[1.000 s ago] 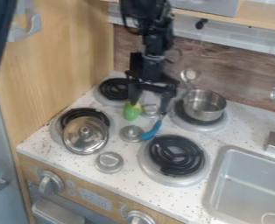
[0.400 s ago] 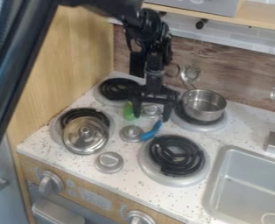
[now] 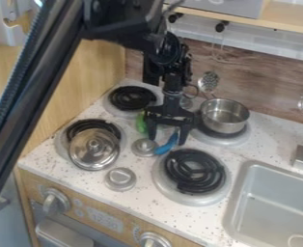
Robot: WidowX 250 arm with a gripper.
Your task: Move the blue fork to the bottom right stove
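Speckled white table (image 3: 141,201), likely pre-grasp: tool (image 3: 167,141) hangs spread open over blue fork (image 3: 168,145) just beside bottom right burner (image 3: 194,171); next move should lower, close, lift and shift it across.

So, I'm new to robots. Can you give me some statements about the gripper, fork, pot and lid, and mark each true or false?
1. The gripper is open at the blue fork. True.
2. The pot sits in the sink. False: it is on the top right burner.
3. The lid covers part of the bottom left burner. True.
4. The fork is inside the pot. False: it is beside a knob.
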